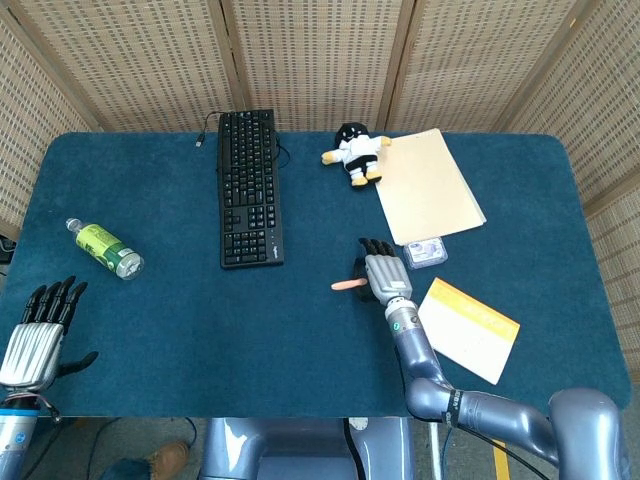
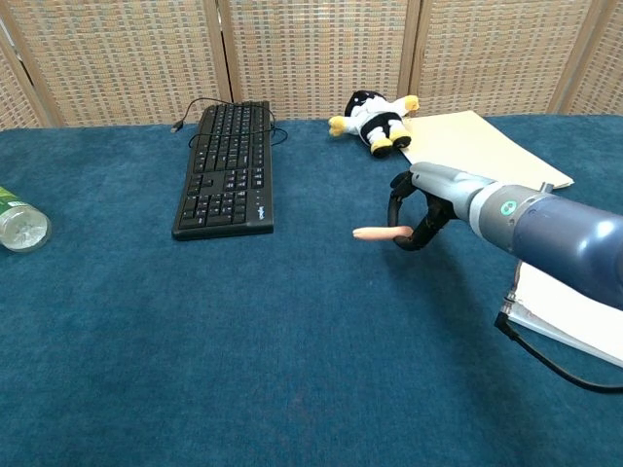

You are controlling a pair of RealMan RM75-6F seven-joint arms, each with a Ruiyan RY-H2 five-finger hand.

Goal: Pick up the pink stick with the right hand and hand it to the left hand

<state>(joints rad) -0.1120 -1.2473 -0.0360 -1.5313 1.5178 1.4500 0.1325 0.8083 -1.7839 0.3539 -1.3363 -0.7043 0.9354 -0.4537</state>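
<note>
Pink stick point(image 2: 375, 233), judged light and stiff, pinched at one end by right hand point(image 2: 421, 206); left hand point(image 1: 40, 328) spread, empty.

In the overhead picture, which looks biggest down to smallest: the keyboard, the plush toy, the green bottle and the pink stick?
1. keyboard
2. green bottle and plush toy, too alike to rank
3. pink stick, partly hidden by the right hand

— Where is everything on the table point(image 1: 300, 340)?

— My right hand point(image 1: 383, 277) holds the stick point(image 1: 347, 285) near the middle, right of the keyboard point(image 1: 248, 187). Behind it lie the toy point(image 1: 353, 151) and the folder point(image 1: 429, 187). The notebook point(image 1: 469, 329) is to my right.

— And on the left?

— The bottle point(image 1: 106, 249) lies there, my left hand point(image 1: 36, 334) at the near edge.
</note>
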